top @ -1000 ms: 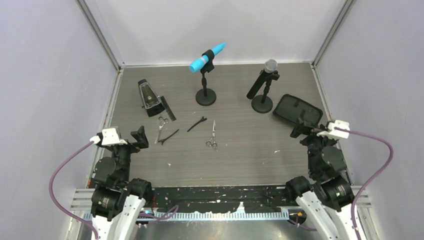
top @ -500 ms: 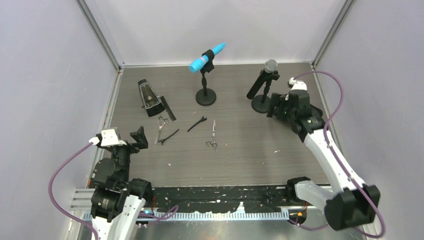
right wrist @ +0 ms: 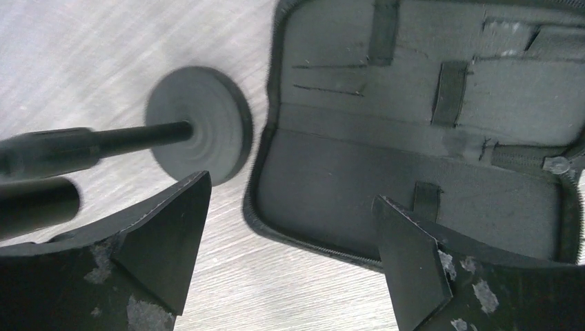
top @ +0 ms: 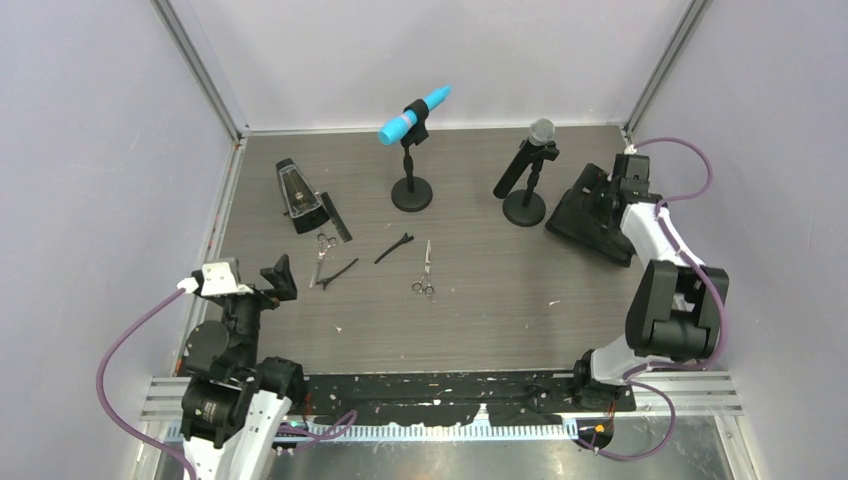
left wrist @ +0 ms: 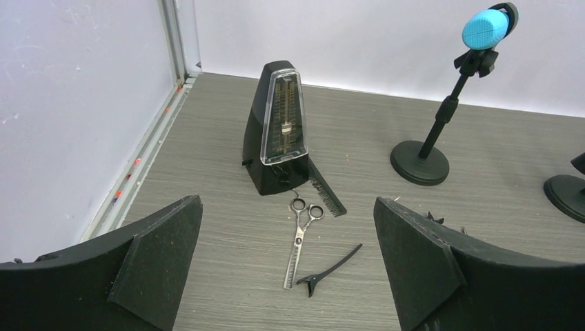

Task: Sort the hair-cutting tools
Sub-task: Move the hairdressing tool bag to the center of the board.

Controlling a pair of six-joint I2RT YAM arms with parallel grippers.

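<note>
Two silver scissors lie mid-table: one (top: 323, 250) near the left, one (top: 425, 270) further right. Two black clips (top: 338, 272) (top: 394, 248) lie beside them. The black comb (top: 338, 218) lies against the metronome (top: 297, 192). My left gripper (top: 278, 278) is open and empty, near the left scissors. In the left wrist view, the scissors (left wrist: 301, 238), a clip (left wrist: 330, 267) and the comb (left wrist: 325, 195) lie ahead of the open gripper (left wrist: 286, 203). My right gripper (top: 600, 195) is open and empty over the black case (top: 590, 228). The right wrist view shows the gripper (right wrist: 291, 189) above the opened case (right wrist: 414, 124).
A blue microphone on a stand (top: 413, 115) is at the back centre. A black microphone on a stand (top: 530, 165) stands just left of the case, its round base (right wrist: 200, 124) close to my right fingers. Walls enclose the table on three sides.
My right arm has swung from the near right up to the back right and now reaches over the case. The left arm has barely moved. The tools have not moved.
</note>
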